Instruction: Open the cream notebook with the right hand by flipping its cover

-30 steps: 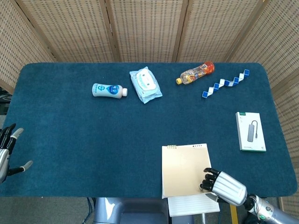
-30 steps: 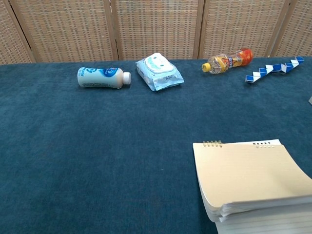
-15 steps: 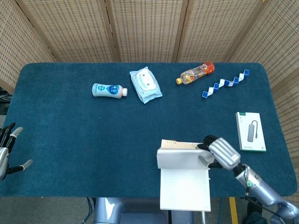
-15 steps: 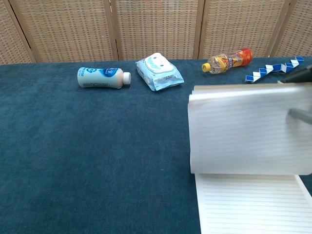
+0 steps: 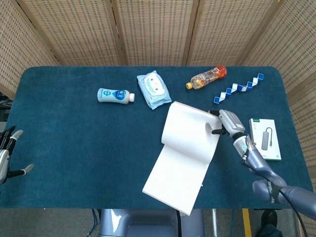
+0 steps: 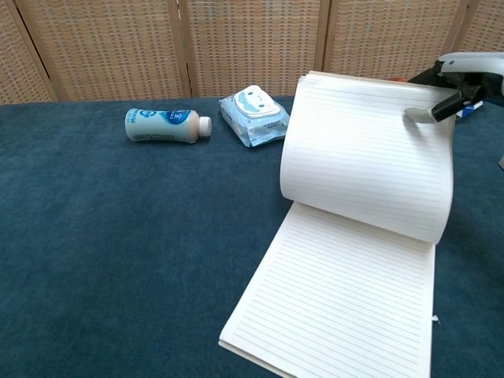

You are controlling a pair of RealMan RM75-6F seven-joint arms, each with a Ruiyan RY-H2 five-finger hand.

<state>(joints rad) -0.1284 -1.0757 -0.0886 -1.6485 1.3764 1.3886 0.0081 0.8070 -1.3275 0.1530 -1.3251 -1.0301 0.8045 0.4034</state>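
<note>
The cream notebook lies open and skewed on the blue table, lined pages facing up. Its cover and a thick sheaf of pages curl up and back toward the far side, so the cream cover itself is hidden behind them. My right hand pinches the far right corner of that lifted sheaf, thumb on the lined side. In the chest view the right hand grips the top right corner of the raised pages above the flat page. At the table's left edge my left hand is empty, its fingers apart.
Along the far side lie a white bottle, a wipes pack, an orange drink bottle and a blue-white folding puzzle. A white boxed hub lies just right of my right hand.
My right hand has carried the cover and many pages up from the near edge and away over the spine. The notebook's base has swung askew to the left. The left hand barely moved.
</note>
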